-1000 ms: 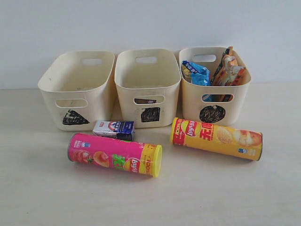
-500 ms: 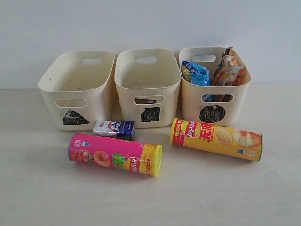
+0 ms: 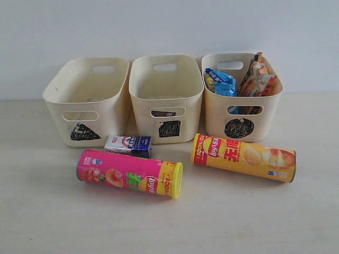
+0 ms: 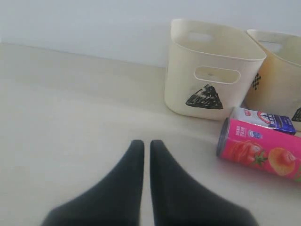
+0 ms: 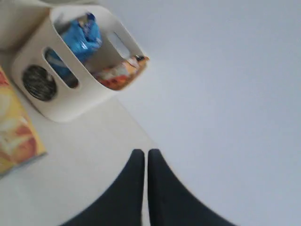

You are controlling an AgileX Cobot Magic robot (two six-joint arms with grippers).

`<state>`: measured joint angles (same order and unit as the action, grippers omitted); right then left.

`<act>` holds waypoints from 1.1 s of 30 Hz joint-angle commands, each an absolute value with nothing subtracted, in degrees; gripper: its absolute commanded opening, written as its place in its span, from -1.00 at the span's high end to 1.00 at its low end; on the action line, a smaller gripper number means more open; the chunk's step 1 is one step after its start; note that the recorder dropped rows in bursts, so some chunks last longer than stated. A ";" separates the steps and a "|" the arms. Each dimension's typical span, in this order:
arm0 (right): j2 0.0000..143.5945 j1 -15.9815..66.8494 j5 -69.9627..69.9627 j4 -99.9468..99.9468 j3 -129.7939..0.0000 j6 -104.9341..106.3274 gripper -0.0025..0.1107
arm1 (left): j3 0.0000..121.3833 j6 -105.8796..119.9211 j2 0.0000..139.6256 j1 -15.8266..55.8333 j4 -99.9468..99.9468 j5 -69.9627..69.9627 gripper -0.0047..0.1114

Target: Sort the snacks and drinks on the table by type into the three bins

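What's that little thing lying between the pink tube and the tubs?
A small white-and-blue carton, behind the pink tube and before the gap between the triangle tub and the square tub. The exterior view shows it plainly.

Pink tube (image 4: 261,153) — far end cut off in left wrist view.

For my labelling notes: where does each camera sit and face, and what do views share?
Exterior: raised before the table, facing the square bin; no robot parts.
Left wrist: behind shut left end effector, low, facing triangle bin, pink tube.
Right wrist: behind shut right end effector, tilted toward circle bin.
Shared: exterior also shows both those bins and the tube.
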<state>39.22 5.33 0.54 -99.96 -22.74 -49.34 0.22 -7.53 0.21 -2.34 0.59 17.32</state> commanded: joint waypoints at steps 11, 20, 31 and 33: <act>29.39 5.21 -8.02 -74.63 -22.72 -56.97 0.96 | 0.00 -7.50 0.00 -2.17 -1.60 17.00 0.84; 23.49 5.21 8.75 -59.65 -13.94 -62.34 0.96 | 0.00 -7.50 0.00 -2.17 -0.49 9.91 0.84; 22.53 5.21 16.36 -27.83 -8.49 -45.54 0.96 | 0.00 -11.09 0.00 -2.17 4.21 -7.27 0.84; 22.11 5.21 18.24 -13.08 -7.37 -35.34 0.96 | 0.00 -11.09 0.00 -2.17 4.21 -11.58 0.84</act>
